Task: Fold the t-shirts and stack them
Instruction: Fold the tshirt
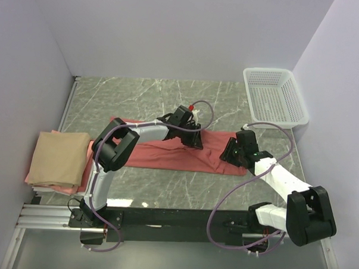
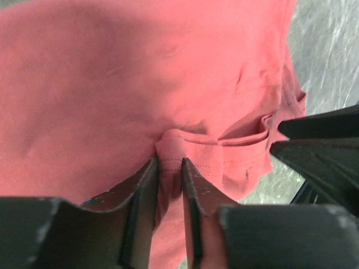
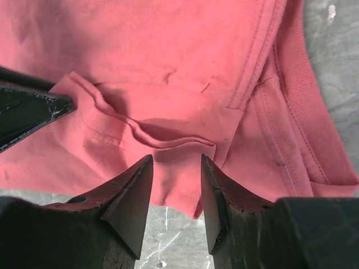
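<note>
The salmon-red shirt (image 1: 178, 153) lies as a long band across the middle of the bench (image 1: 139, 97). My left gripper (image 2: 170, 165) has its jaws nearly together, pinching a raised fold of that shirt's stitched edge. My right gripper (image 3: 176, 162) stands spread, its tips astride the cloth at the shirt's right end without squeezing it. I count three shirts: the tan-beige shirt (image 1: 59, 158) lies folded on the pink shirt (image 1: 30, 177) at the bench's left edge. One white mesh basket (image 1: 268, 71) sits in the far right corner.
</note>
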`<control>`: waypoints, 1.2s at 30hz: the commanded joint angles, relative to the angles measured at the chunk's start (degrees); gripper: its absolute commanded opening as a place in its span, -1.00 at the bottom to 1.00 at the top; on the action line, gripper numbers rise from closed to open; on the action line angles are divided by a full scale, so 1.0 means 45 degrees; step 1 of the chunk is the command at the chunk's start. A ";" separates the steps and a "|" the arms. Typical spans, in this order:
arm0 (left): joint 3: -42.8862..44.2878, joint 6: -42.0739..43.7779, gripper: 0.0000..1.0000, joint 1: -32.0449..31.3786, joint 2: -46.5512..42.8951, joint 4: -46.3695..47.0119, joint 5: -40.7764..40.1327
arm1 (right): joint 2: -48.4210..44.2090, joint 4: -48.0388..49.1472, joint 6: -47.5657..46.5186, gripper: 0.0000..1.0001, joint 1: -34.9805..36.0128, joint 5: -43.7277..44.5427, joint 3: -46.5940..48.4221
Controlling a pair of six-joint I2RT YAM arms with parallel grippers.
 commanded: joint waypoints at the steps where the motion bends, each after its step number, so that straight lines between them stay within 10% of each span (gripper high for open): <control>1: -0.0423 0.0004 -0.49 -0.0071 -0.0953 0.0818 -0.0075 | 0.0194 0.0094 -0.0109 -0.07 0.0094 0.0502 0.0601; 36: -0.3647 -0.2086 -0.77 -0.0071 -0.2087 0.3965 -0.1443 | 0.0703 0.0035 -0.0012 -0.22 0.0348 0.1069 0.0387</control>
